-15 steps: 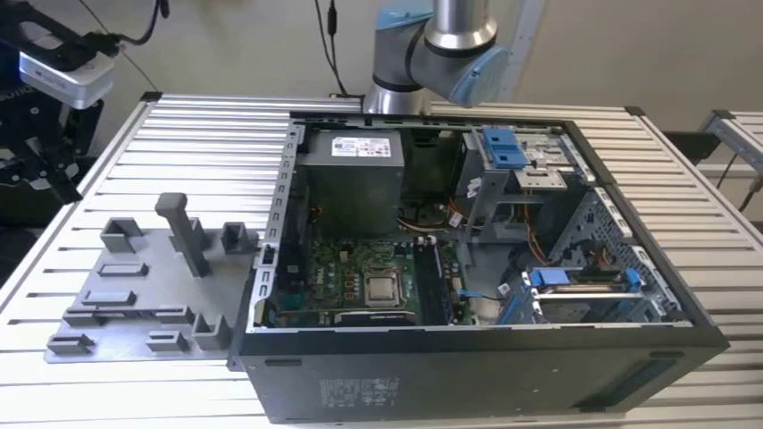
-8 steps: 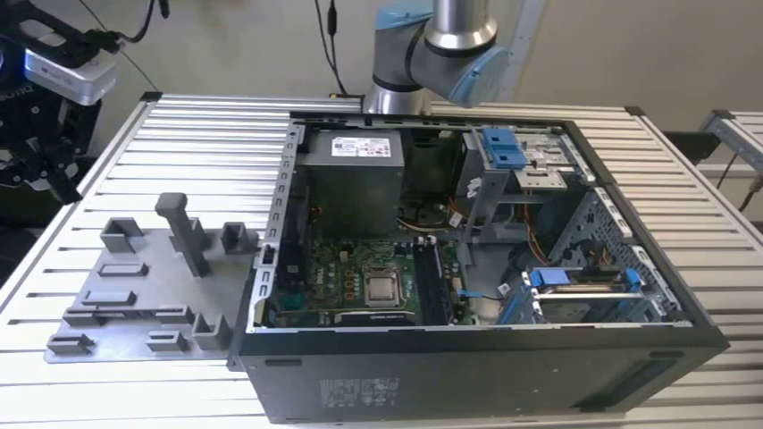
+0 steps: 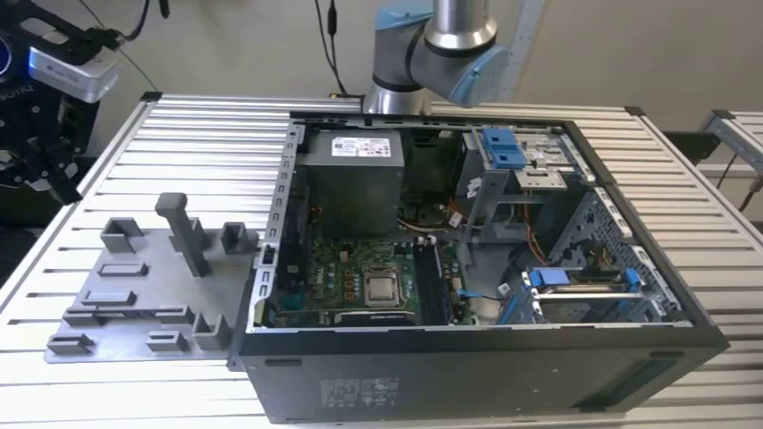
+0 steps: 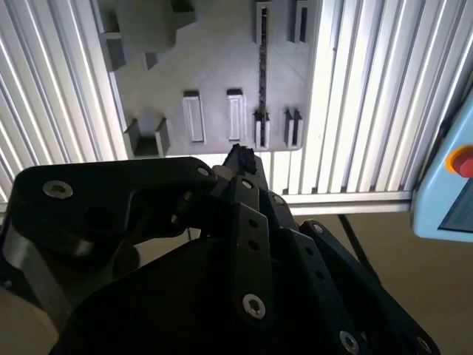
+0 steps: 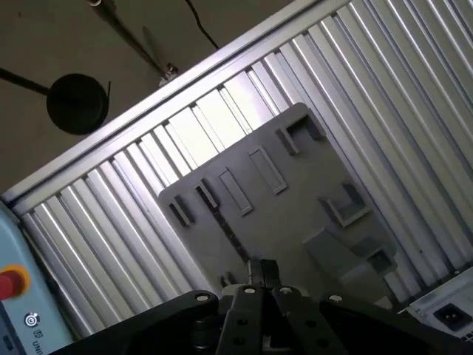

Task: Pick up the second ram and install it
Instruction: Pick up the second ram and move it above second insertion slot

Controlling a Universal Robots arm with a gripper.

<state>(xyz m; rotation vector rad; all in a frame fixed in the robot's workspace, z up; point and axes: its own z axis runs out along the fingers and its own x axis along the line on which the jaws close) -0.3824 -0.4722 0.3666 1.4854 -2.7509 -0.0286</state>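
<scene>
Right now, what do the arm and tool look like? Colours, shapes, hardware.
In the exterior view the arm is a silver metal tube with grey joint housings and light-blue end caps. In both wrist views the tool is matte black: flat jointed link bars studded with silver screw heads, narrowing to slim black tips.

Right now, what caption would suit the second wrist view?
Black gripper above a grey plastic fixture plate holding a thin dark memory stick.
</scene>
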